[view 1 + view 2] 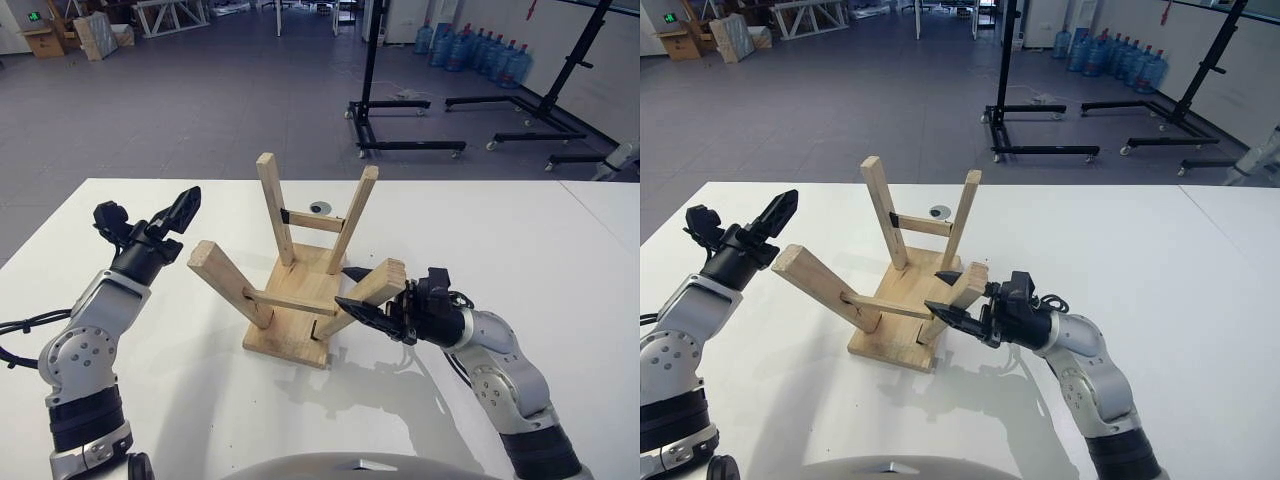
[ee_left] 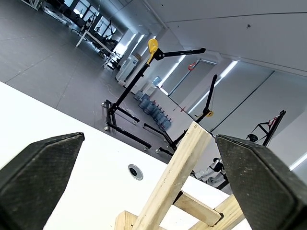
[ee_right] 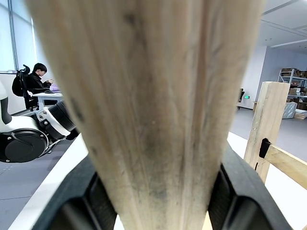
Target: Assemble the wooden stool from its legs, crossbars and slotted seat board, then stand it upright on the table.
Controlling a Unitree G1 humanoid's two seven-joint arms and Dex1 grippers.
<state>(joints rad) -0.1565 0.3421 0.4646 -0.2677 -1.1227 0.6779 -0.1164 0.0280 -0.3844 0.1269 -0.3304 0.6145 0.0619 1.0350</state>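
The wooden stool lies upside down near the middle of the white table, its seat board (image 1: pixel 285 340) flat on the top and its legs pointing up. Crossbars (image 1: pixel 292 301) join the legs in pairs. My right gripper (image 1: pixel 362 290) is shut on the near right leg (image 1: pixel 388 276), which leans outward. In the right wrist view that leg (image 3: pixel 153 96) stands between the fingers (image 3: pixel 91 201). My left gripper (image 1: pixel 180 212) hangs open above the table, left of the near left leg (image 1: pixel 222 270) and apart from it. In the left wrist view a far leg (image 2: pixel 177 172) rises between its fingertips (image 2: pixel 38 177).
A round cable hole (image 1: pixel 320 208) sits in the table behind the stool. The table's far edge (image 1: pixel 450 183) runs just beyond it, with black wheeled stands (image 1: pixel 405 140) on the floor farther off. Bare tabletop (image 1: pixel 520 250) stretches to the right.
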